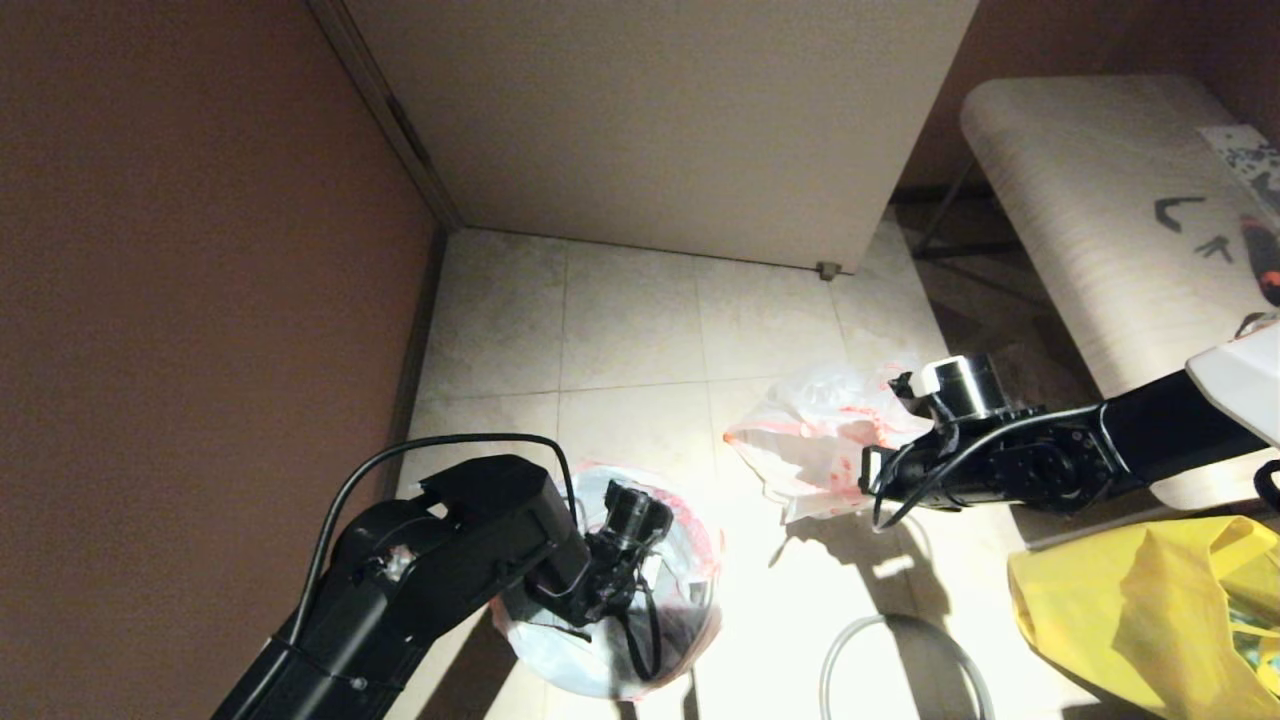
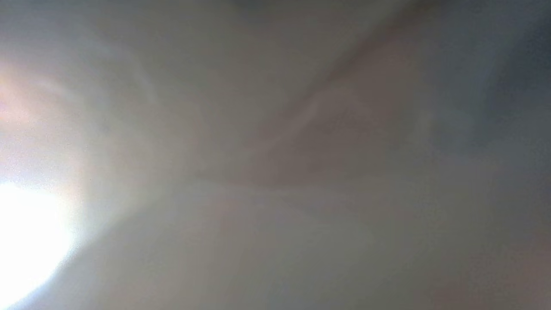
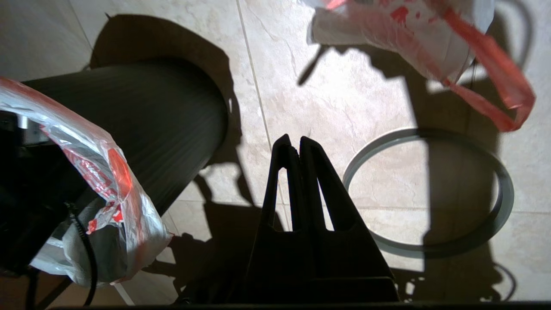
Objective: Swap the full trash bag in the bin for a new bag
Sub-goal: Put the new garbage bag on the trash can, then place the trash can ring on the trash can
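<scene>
**Bin being lined with a fresh bag**

Bin [image 3: 142, 125], a small round black wastebasket, stands at six o'clock on the tiled floor, the limp translucent white new bag [image 1: 690, 540] draped over its mouth. Left gripper [image 1: 640, 590] reaches inside it; whether its jaws are open cannot be told. Right gripper [image 3: 295, 144], jaws closed on nothing, hovers between the bin and the loose grey rim ring [image 3: 503, 202]. The red-printed full trash bag [image 1: 810, 440] lies at four o'clock. Next, probably, the ring needs seating.

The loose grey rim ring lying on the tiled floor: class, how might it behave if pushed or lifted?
The thin grey rim ring lies flat, so it would probably slide rather than roll. It looks light, and perhaps slightly flexible.
</scene>
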